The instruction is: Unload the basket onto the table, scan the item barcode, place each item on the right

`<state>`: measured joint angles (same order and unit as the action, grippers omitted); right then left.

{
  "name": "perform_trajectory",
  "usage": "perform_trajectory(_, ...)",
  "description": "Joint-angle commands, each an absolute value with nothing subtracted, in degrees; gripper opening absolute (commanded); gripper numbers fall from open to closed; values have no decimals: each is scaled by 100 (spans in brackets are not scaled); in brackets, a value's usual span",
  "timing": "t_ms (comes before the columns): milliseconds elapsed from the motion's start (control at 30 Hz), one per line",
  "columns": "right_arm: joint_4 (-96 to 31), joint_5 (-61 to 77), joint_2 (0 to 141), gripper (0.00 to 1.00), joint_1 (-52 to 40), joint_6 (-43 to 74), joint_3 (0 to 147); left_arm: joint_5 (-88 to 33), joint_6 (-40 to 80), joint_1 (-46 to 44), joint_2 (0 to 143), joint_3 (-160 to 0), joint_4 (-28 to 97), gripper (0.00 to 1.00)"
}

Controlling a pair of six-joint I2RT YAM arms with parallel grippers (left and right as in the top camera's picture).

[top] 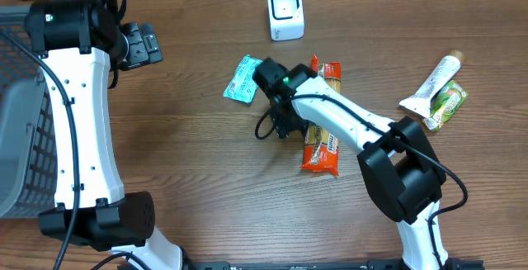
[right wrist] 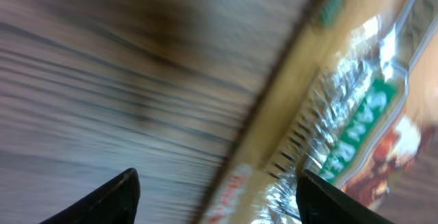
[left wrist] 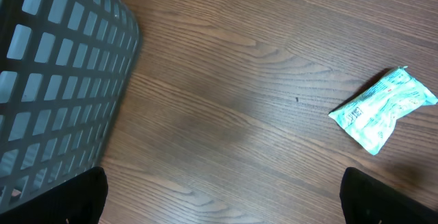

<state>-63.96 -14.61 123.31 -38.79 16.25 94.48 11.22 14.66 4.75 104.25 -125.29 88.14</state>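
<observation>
Wooden table (top: 190, 163) bears the pasta packet (top: 323, 150) beneath right end effector (right wrist: 215, 200) (fingers spread).

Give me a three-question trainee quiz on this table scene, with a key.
1. True or false: the teal plastic packet lies on the brown wooden table, outside the grey mesh basket.
2. Which item sits between the right arm's fingers? A. white tube B. long orange pasta packet C. green pouch
3. Name the white boxy device standing at the far side of the table.
Key: 1 true; 2 B; 3 barcode scanner.
</observation>
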Motion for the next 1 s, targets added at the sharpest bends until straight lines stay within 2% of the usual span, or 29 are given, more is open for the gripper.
perform_trajectory(0,-6316,-2233,12359,75,-3760,2130,9096,1177,1503,486,10381,-12573,8807,100)
perform_trajectory(200,-6062,-2617,12359,70,-3695,2145,8632,1177,1505,486,10381,-12573,8807,100)
perform_trajectory(333,-6001,-2683,12359,51,-3695,2145,8425,1177,1505,486,10381,-12573,8807,100)
perform_trajectory(433,-5986,-2696,12359,43,-3695,2097,8344,1177,1503,486,10381,-12573,8807,100)
perform_trajectory(467,-5986,-2694,12359,38,-3695,2099,8326,1177,1505,486,10381,-12573,8807,100)
perform_trajectory(500,-5988,-2694,12359,27,-3695,2099,8324,1177,1505,486,10381,-12573,8807,99)
perform_trajectory(533,-5988,-2696,12359,10,-3695,2097,8324,1177,1505,486,10381,-12573,8805,100)
perform_trajectory(567,-5992,-2692,12359,4,-3697,2097,8326,1177,1503,486,10381,-12573,8807,100)
perform_trajectory(800,-6493,-2453,12258,4,-3728,1929,9002,1177,1505,482,10381,-12573,8805,100)
perform_trajectory(867,-6672,-2047,12092,4,-3723,1841,9356,1177,1503,482,10381,-12573,8807,100)
perform_trajectory(967,-6709,-648,11671,4,-3634,1227,9808,1177,1503,482,10381,-12573,8807,99)
